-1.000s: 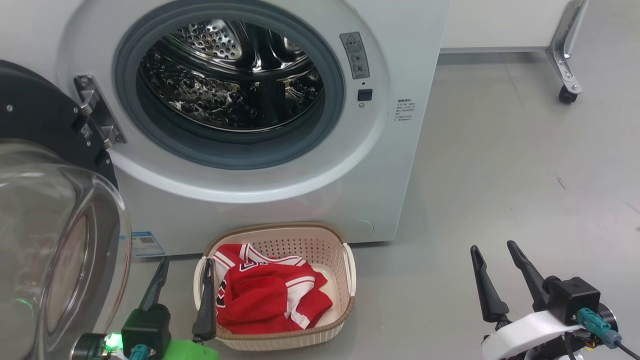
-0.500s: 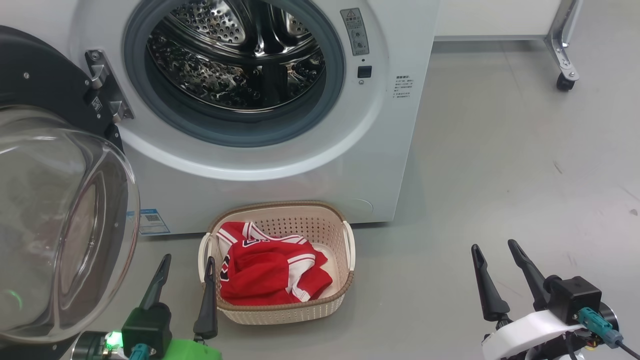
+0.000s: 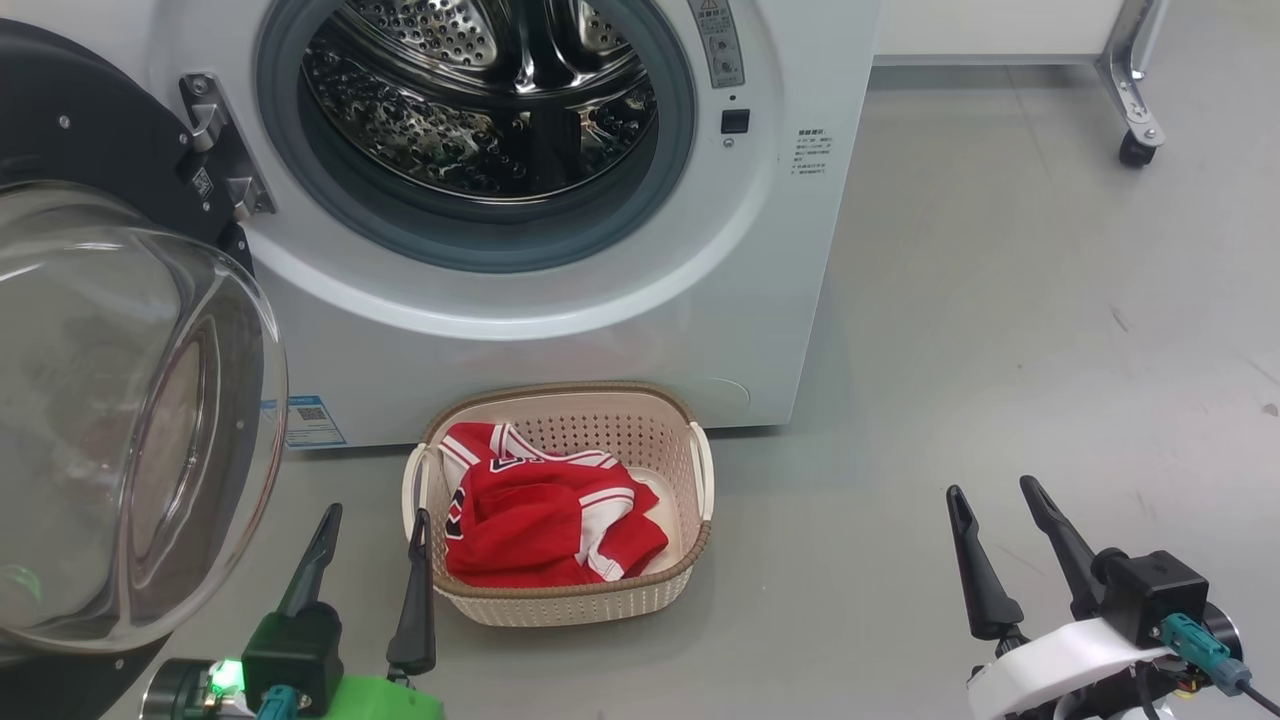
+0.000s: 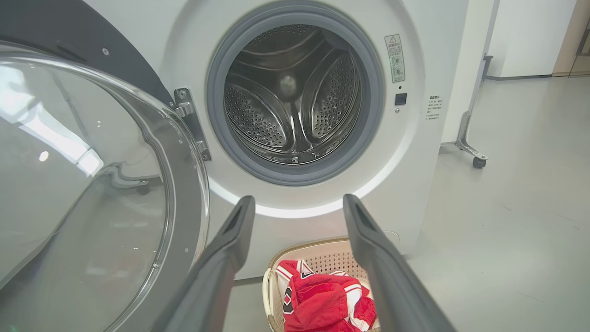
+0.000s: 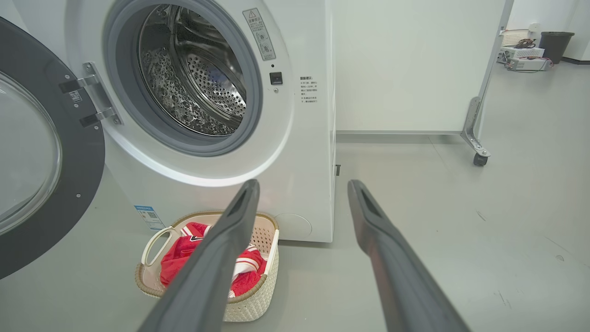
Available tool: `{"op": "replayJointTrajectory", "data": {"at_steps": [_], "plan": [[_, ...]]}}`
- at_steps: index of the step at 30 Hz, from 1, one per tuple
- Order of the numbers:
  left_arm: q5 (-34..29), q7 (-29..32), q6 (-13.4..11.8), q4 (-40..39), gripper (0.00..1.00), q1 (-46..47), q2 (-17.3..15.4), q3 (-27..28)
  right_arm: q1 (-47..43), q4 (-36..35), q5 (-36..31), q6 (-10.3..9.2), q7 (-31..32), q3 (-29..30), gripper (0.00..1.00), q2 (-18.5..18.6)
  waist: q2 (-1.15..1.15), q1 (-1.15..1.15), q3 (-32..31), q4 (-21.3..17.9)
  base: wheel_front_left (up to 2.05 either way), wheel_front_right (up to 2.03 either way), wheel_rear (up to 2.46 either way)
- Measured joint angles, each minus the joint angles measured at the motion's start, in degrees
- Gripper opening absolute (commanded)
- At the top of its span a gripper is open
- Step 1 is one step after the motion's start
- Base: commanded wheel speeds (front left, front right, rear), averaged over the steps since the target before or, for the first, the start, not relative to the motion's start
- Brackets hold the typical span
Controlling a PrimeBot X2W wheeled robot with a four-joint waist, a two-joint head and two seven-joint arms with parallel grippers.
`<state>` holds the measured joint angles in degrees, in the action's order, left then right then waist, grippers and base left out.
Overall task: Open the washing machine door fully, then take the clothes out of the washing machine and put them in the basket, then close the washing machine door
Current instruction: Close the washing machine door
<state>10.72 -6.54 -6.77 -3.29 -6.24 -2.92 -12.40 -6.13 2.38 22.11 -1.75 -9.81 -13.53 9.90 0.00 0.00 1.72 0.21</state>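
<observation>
Head view. The washing machine (image 3: 780, 300) is our landmark. Its door (image 3: 100, 130) stands swung wide off the hinge (image 3: 215, 150). The basket (image 3: 560, 392) sits on the floor (image 3: 1000, 350) just in front of the machine's base, with the red clothes (image 3: 540, 530) heaped inside. The left gripper (image 3: 376, 515) hangs beside the basket on the machine's hinge side. The right gripper (image 3: 992, 490) hangs well out from the machine's latch side. Both have their jaws spread and hold nothing.

Left wrist view. The fingers are wide apart and nothing is between them. The steel drum (image 4: 290, 101) looks bare as far as we can see. We judge that closing is what's left. The door is rigid and weighty with its glass bowl, and its glossy black rim is likely slippery. We would push on the rim edge farthest from the hinge.

Right wrist view. The jaws are parted and empty. The jersey looks limp and light. The grey floor is smooth and flat. A white panel on a castered leg (image 5: 474, 138) stands past the machine, and a dark bin (image 5: 555, 44) is far behind it.
</observation>
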Motion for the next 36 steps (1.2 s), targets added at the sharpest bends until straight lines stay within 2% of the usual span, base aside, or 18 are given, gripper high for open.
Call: {"op": "replayJointTrajectory", "data": {"at_steps": [17, 21, 29, 36], "plan": [[-0.32, 0.19, 0.00, -0.52, 1.00, -0.02, 0.01, 0.03, 0.01, -0.10, 0.00, -0.01, 0.00, 0.07, 1.00, 0.16, 0.00, 0.00, 0.15, 0.33, 0.00, 0.00, 0.00], [-0.97, 0.52, 0.00, -0.57, 1.00, -0.01, 0.05, -0.94, -0.01, -0.12, 0.07, -0.51, -0.02, 0.96, 1.00, 0.40, 0.00, 0.00, 0.09, 1.01, 0.00, 0.00, 0.00], [-1.32, 0.52, 0.00, -0.85, 1.00, 0.00, 0.05, -1.07, -0.35, -0.54, 0.07, -0.90, -0.07, 1.75, 1.00, 1.10, 0.00, 0.00, 0.11, 4.28, 0.00, 0.00, 0.00], [-1.31, 0.51, 0.00, -0.91, 1.00, -0.01, 0.05, -0.46, -0.36, -1.14, 0.07, -0.90, -0.08, 2.04, 1.00, 1.59, 0.00, 0.00, 0.26, 9.27, 0.00, 0.00, 0.00]]}}
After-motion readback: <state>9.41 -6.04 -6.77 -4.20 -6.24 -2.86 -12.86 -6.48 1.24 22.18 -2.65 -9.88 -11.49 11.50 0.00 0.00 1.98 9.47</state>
